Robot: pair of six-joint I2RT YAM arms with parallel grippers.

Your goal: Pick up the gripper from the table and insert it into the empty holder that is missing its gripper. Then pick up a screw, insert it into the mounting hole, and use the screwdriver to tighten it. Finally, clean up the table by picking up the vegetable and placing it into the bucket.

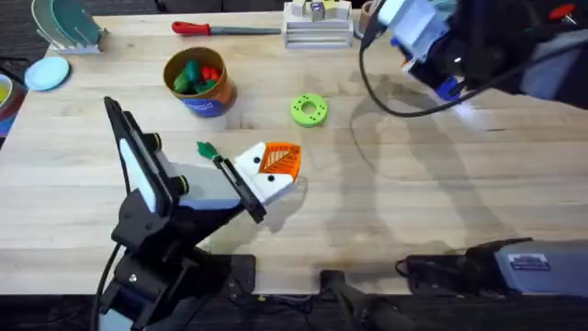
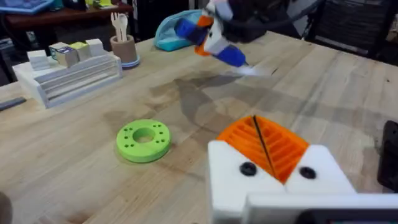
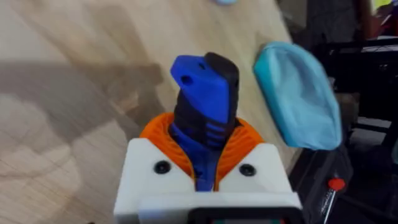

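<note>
My right gripper [image 1: 439, 78] hangs above the table's far right, shut on the blue-handled screwdriver [image 1: 448, 88]. In the right wrist view the blue handle [image 3: 205, 87] stands up between the orange pads [image 3: 249, 140]. My left gripper [image 1: 276, 165] is low over the table's middle, and its orange pads [image 2: 283, 146] are pressed together with nothing between them. The small green vegetable [image 1: 204, 149] lies on the wood just left of it. The orange bucket [image 1: 198, 83] with a blue band stands at the back left and holds green and red toy foods. The loose gripper, the holder and the screw are out of view.
A green ring disc [image 1: 309, 109] [image 2: 143, 139] lies ahead of the left gripper. A red-handled tool [image 1: 225, 28] and a white rack [image 1: 317, 26] [image 2: 68, 71] sit along the far edge, with a pen cup [image 2: 124, 46]. A light-blue object [image 3: 298, 93] lies near the left edge.
</note>
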